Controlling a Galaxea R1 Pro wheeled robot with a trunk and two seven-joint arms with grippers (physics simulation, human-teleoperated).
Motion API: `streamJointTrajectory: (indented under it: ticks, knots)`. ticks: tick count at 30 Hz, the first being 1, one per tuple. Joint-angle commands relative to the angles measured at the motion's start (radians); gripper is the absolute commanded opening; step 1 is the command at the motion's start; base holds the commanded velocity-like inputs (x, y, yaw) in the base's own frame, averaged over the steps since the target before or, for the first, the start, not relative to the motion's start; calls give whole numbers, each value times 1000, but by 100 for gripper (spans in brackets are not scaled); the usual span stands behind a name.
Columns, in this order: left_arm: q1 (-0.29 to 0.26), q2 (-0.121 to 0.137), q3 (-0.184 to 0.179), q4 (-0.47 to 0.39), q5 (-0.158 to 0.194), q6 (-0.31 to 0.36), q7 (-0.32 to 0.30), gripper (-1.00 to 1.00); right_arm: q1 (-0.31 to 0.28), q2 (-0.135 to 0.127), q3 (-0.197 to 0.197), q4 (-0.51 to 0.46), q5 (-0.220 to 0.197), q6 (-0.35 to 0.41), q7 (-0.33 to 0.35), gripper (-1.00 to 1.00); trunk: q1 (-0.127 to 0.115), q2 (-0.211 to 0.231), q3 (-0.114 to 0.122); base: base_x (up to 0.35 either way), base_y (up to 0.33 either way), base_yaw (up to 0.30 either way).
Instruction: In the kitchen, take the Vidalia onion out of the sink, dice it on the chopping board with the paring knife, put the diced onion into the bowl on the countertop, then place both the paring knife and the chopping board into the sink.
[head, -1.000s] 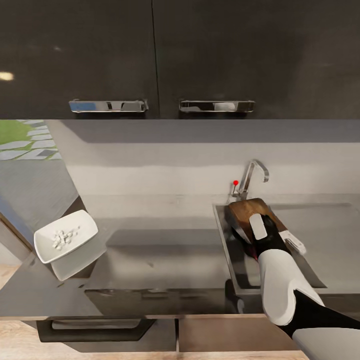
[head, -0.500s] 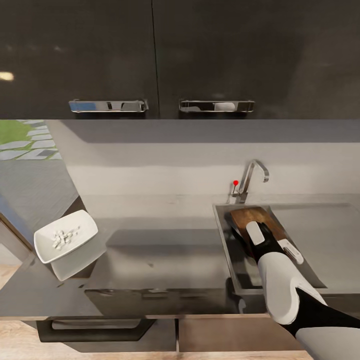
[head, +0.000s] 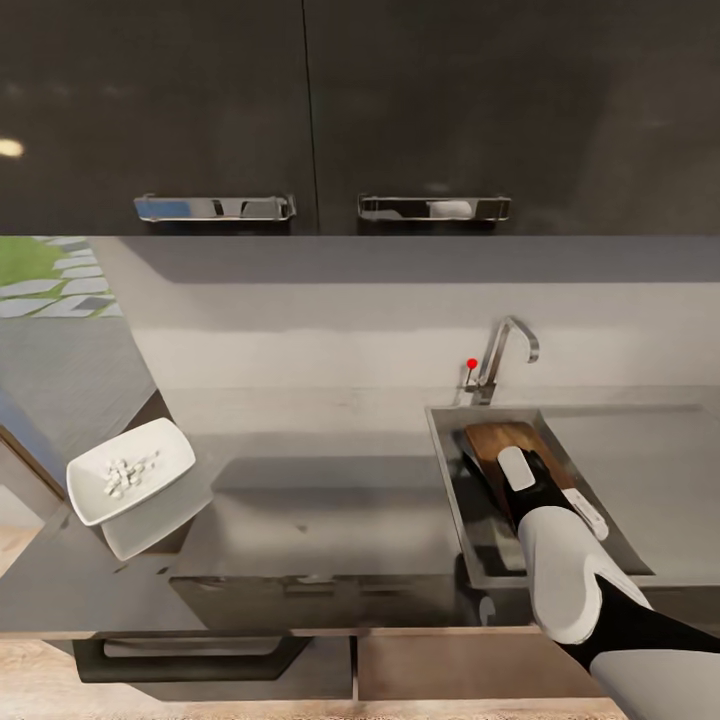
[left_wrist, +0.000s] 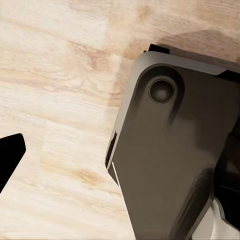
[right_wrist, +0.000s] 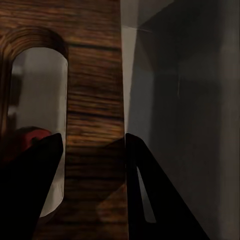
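In the head view the dark brown chopping board (head: 495, 440) lies tilted inside the grey sink (head: 447, 470), under the chrome tap (head: 503, 352). My right gripper (head: 507, 482) reaches down onto its near end. In the right wrist view the right gripper (right_wrist: 92, 137) is shut on the chopping board (right_wrist: 95, 90): one finger passes through the handle slot, the other presses the outer edge. A red-brown shape (right_wrist: 29, 136) shows through the slot, probably the paring knife's handle. The white bowl (head: 130, 480) with diced onion pieces (head: 122, 474) stands at the countertop's (head: 320, 510) left end. My left gripper (left_wrist: 117, 160) hangs open over a wooden floor.
Glossy black upper cabinets (head: 300, 100) hang above the pale backsplash. The tap's red knob (head: 471, 364) sits by the sink's back left corner, with the flat draining area (head: 640, 460) to the right. A long dark drawer handle (head: 190, 655) runs below the counter. A dark robot part (left_wrist: 170, 150) is beside the left gripper.
My right gripper has lowered the chopping board deeper into the sink and slightly towards me. The bowl has stayed put.
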Motion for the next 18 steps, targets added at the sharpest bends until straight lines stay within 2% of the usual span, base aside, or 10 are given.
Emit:
streamJointTrajectory:
  ticks: [1, 18]
  knots:
    - [-1, -1, -6, 2, 1, -4, 1, 100, -1, 1, -5, -2, 2, 10, -1, -100, 1, -2, -4, 0, 0, 0]
    - [-1, 1, -6, 4, 1, -2, 1, 100, -1, 3, -7, -1, 2, 9, 2, -100, 1, -2, -31, 0, 0, 0]
